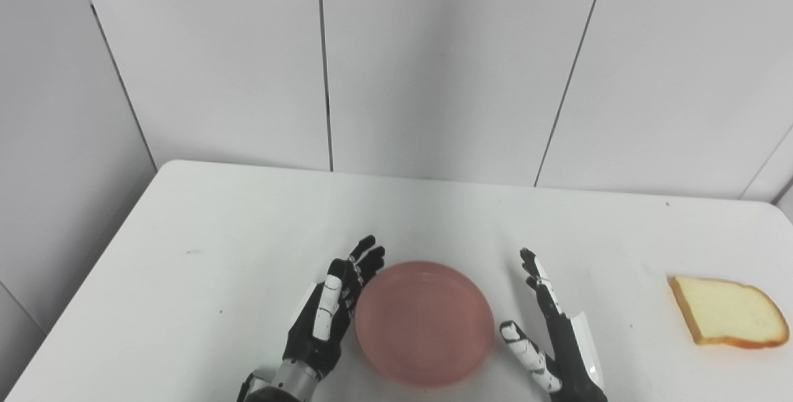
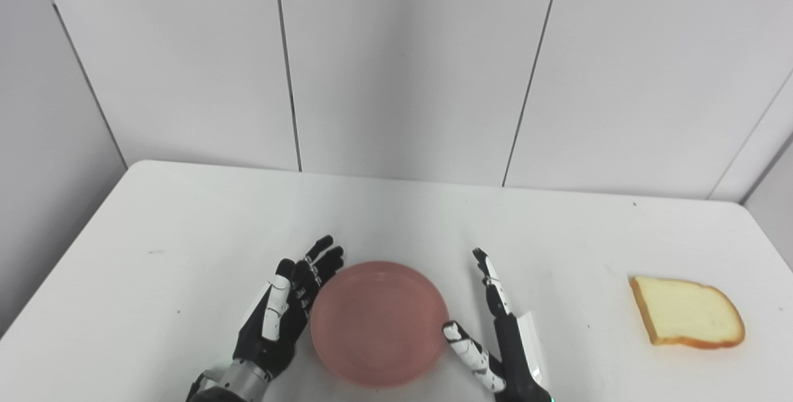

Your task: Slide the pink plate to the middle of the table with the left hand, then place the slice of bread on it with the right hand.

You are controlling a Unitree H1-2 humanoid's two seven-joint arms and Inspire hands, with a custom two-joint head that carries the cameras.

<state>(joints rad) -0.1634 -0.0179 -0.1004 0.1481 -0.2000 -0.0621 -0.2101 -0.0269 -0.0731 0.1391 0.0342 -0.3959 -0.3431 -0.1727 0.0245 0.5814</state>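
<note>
The white rectangular table (image 1: 248,216) carries one round pink plate (image 1: 424,323) and one slice of white bread with a tan crust (image 1: 728,319). The plate sits near the table's near edge, roughly midway between its left and right sides, with a broad bare stretch of tabletop behind it reaching to the far edge where grey wall panels (image 1: 433,61) rise. To the plate's left the surface is open out to the rounded far-left corner; to its right there is clear room between the plate and the bread, which lies flat well apart from the plate, close to the table's right edge. The left hand (image 1: 334,306), black with white segments, stands on its edge just beside the plate's left rim, palm turned toward the plate, fingers (image 1: 365,259) stretched forward and slightly spread; whether it touches the rim cannot be told, and it grips nothing. The right hand (image 1: 551,327) stands just beside the plate's right rim, also palm inward, fingers extended away from the robot and thumb reaching toward the plate near its rim, holding nothing. Both arms enter from the bottom edge.
</note>
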